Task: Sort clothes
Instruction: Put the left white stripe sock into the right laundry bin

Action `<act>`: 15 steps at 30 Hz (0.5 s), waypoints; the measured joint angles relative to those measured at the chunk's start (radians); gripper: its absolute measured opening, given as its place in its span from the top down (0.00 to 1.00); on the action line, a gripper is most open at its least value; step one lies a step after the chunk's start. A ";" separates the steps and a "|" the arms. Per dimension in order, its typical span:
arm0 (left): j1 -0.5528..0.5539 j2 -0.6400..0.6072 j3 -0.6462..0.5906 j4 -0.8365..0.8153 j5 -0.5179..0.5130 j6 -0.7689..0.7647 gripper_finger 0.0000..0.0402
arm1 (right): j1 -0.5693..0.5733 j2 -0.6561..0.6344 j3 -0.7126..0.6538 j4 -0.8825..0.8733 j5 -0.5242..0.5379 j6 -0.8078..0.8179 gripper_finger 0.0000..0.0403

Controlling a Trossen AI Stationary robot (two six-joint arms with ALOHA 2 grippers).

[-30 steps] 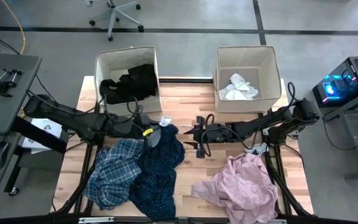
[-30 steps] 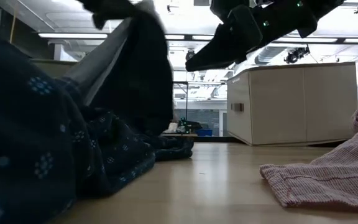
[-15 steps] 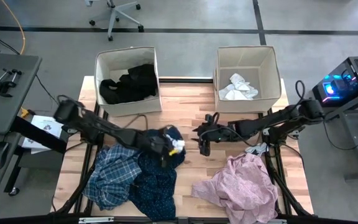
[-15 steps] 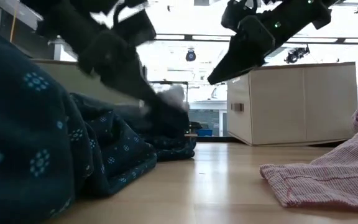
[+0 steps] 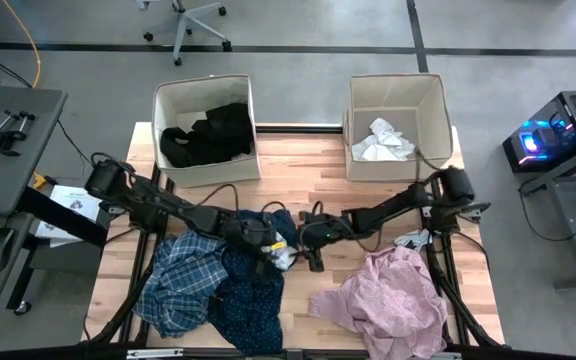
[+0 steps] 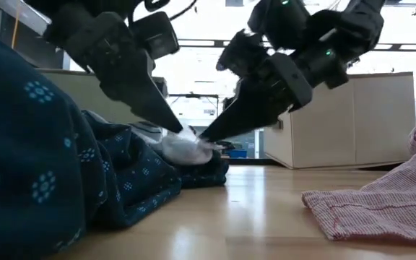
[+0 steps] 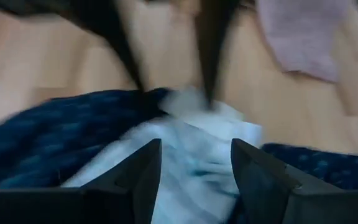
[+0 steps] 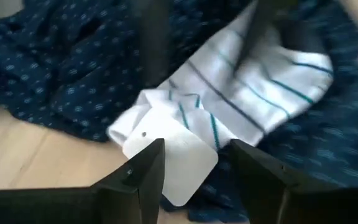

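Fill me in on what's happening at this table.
Both arms meet at mid-table over a white striped sock lying on the navy shirt. The left claw and right claw are both open at the sock. A black garment sits in the left box, white pieces in the right box. Plaid shirt and pink garment wait.

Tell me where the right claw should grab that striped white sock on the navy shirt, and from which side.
Judging by its pose, pinch the free folded end of the striped sock that carries the white tag, coming from the bare-table side. That end overhangs the bare table, so less shirt fabric gets caught. The right claw is open there; the left claw already crowds the shirt side.
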 joint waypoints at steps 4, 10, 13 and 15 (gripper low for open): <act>-0.002 -0.087 0.000 -0.116 -0.103 0.007 0.54 | 0.008 0.078 0.082 0.000 0.002 -0.037 0.58; -0.016 -0.201 0.000 -0.298 -0.262 -0.082 0.54 | 0.013 0.126 0.229 -0.153 0.099 -0.131 0.58; -0.033 -0.236 0.000 -0.381 -0.339 -0.123 0.54 | 0.013 0.125 0.310 -0.282 0.176 -0.155 0.58; -0.047 -0.254 0.000 -0.429 -0.398 -0.165 0.54 | 0.013 0.125 0.359 -0.352 0.219 -0.155 0.58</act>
